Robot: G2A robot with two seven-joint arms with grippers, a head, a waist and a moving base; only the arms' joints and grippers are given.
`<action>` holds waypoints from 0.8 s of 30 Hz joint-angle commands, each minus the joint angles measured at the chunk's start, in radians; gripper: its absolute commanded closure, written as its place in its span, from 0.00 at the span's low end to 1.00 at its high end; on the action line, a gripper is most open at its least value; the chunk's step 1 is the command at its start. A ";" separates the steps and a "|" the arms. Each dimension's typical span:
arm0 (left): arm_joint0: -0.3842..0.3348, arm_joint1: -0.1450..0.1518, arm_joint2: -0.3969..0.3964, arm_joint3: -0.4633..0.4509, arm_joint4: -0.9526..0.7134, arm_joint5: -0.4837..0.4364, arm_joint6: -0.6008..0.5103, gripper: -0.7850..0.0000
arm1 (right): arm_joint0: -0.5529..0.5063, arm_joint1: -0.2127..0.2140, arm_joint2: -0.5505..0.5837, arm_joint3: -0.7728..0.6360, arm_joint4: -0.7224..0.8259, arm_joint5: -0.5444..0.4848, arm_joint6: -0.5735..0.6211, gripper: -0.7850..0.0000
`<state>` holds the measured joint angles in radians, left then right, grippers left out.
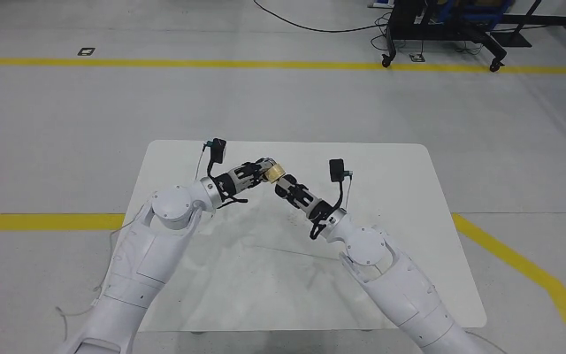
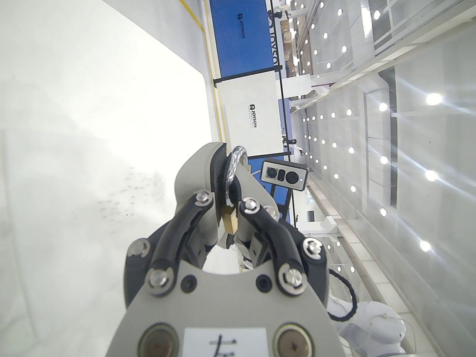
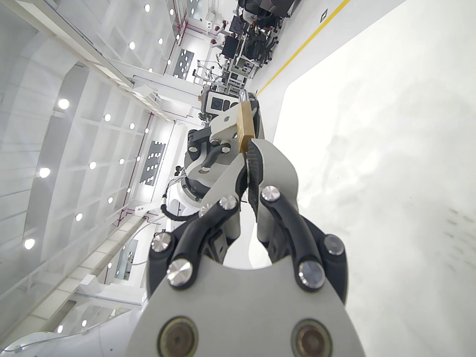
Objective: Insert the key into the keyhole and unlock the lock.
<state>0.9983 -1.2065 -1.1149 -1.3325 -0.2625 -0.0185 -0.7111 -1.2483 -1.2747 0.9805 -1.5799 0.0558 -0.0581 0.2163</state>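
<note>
A brass padlock (image 1: 275, 170) with a silver shackle (image 2: 235, 160) hangs in the air over the far middle of the white table (image 1: 398, 203). My left gripper (image 1: 257, 170) is shut on it, its pads (image 2: 218, 172) clamping the shackle while the brass body (image 2: 230, 221) sits between the fingers. From the opposite side my right gripper (image 1: 285, 183) stands shut, its fingertips (image 3: 256, 154) right against the end of the lock body (image 3: 244, 126). The key is hidden between those pads, and the keyhole cannot be seen.
Faint scuff marks (image 2: 130, 191) dot the bare tabletop under both arms. Yellow floor lines (image 1: 265, 64) run behind and beside the table. A black wheeled stand (image 1: 442, 26) is far off at the back right.
</note>
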 commanded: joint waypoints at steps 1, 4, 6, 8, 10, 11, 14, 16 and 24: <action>0.000 -0.001 -0.001 0.002 -0.002 0.005 0.006 1.00 | -0.001 -0.001 0.002 0.001 0.001 -0.002 0.001 0.32; -0.001 -0.002 -0.002 0.003 -0.004 0.012 0.017 1.00 | -0.003 -0.003 0.005 0.001 0.003 -0.003 0.004 0.36; -0.001 -0.002 -0.004 0.003 -0.008 0.014 0.023 1.00 | -0.004 -0.004 0.008 0.000 0.002 -0.003 0.006 0.38; -0.001 -0.003 -0.005 0.003 -0.008 0.016 0.026 1.00 | -0.006 -0.005 0.010 -0.001 0.001 -0.003 0.008 0.41; -0.001 -0.003 -0.006 0.004 -0.010 0.017 0.028 1.00 | -0.009 -0.006 0.013 -0.002 -0.001 -0.004 0.009 0.42; -0.001 -0.004 -0.008 0.005 -0.012 0.019 0.032 1.00 | -0.011 -0.006 0.014 -0.003 0.001 -0.005 0.010 0.42; 0.000 -0.005 -0.013 0.013 -0.028 0.042 0.049 1.00 | -0.019 -0.006 0.023 -0.007 0.005 -0.009 0.011 0.44; -0.002 -0.008 -0.018 0.023 -0.068 0.080 0.053 1.00 | -0.033 -0.004 0.038 -0.018 0.012 -0.018 0.009 0.49; -0.040 -0.020 -0.028 0.093 -0.275 0.286 -0.043 1.00 | -0.139 0.016 0.149 -0.132 0.051 -0.097 0.045 1.00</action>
<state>0.9621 -1.2251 -1.1434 -1.2476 -0.5160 0.2476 -0.7350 -1.3796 -1.2594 1.1245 -1.7016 0.1014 -0.1455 0.2502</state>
